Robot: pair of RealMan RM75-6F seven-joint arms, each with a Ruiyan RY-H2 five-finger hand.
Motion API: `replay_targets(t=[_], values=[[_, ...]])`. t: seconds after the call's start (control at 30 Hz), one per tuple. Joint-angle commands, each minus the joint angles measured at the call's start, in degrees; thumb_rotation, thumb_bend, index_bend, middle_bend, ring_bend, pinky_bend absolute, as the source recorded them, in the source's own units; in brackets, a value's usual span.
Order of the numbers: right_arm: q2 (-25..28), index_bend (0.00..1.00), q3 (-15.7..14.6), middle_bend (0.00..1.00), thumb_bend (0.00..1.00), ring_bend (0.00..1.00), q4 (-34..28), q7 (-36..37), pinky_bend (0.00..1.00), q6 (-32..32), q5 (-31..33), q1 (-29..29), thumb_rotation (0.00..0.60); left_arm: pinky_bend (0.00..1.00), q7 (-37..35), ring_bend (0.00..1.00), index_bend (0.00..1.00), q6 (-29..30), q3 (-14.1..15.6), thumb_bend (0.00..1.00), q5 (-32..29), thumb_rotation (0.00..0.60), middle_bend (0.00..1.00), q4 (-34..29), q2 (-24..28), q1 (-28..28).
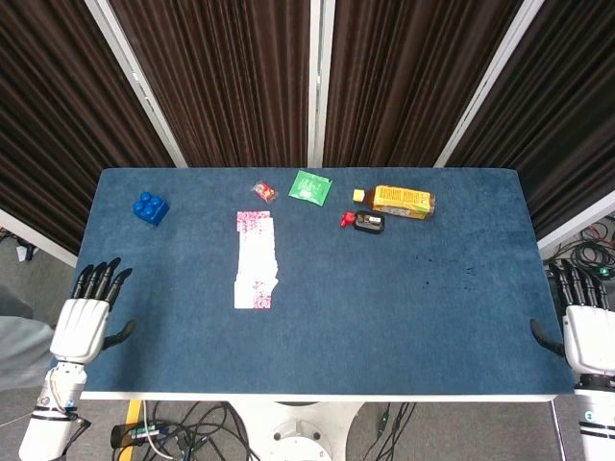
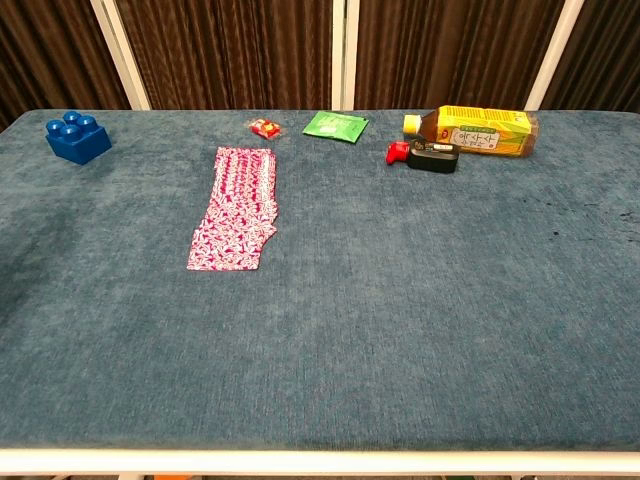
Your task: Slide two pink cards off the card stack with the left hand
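My left hand (image 1: 85, 322) hangs off the table's near-left corner, fingers spread and empty, well apart from the fanned pink cards (image 1: 255, 259), so I judge the sliding either finished or unstarted.

Lettering shows on the yellow label of the bottle (image 2: 478, 131), which lies on its side at about 1 o'clock on the table (image 2: 400, 330). In the chest view dark characters stand on a pale panel of that label, but they are too small and blurred to make out. The green packet (image 2: 336, 126) at 12 o'clock carries faint pale marks, also illegible. No numbers or signs can be read anywhere.
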Motion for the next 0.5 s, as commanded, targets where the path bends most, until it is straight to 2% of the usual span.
replay_targets(t=[0.03, 0.33, 0.4, 0.43, 0.5], values=[[-0.15, 0.00, 0.02, 0.00, 0.20, 0.00, 0.09, -0.12, 0.00, -0.22, 0.14, 0.14, 0.600, 0.03, -0.56, 0.00, 0.11, -0.13, 0.03, 0.24, -0.17, 0.600, 0.00, 0.18, -0.02, 0.07], [-0.10, 0.00, 0.32, 0.00, 0.20, 0.00, -0.59, -0.84, 0.00, -0.20, 0.18, 0.47, 0.600, 0.05, -1.46, 0.00, 0.11, -0.81, 0.15, 0.24, 0.15, 0.600, 0.00, 0.75, 0.02, -0.22], [-0.10, 0.00, 0.28, 0.00, 0.20, 0.00, -0.59, -1.00, 0.00, -0.42, 0.41, 0.51, 0.600, 0.16, -1.04, 0.05, 0.11, -0.43, -0.11, 0.24, 0.05, 0.600, 0.05, 0.86, -0.19, -0.17], [-0.09, 0.00, 0.24, 0.00, 0.20, 0.00, -0.58, -1.04, 0.00, -0.51, 0.44, 0.52, 0.600, 0.30, -0.86, 0.15, 0.11, -0.08, -0.27, 0.25, 0.07, 0.600, 0.14, 0.94, -0.45, -0.11], [-0.14, 0.00, 0.16, 0.00, 0.20, 0.00, -0.38, -1.15, 0.00, -0.54, 0.44, 0.52, 0.600, 0.61, 0.36, 0.45, 0.11, 0.58, -0.46, 0.28, 0.40, 0.600, 0.39, 1.44, -1.09, -0.08]])
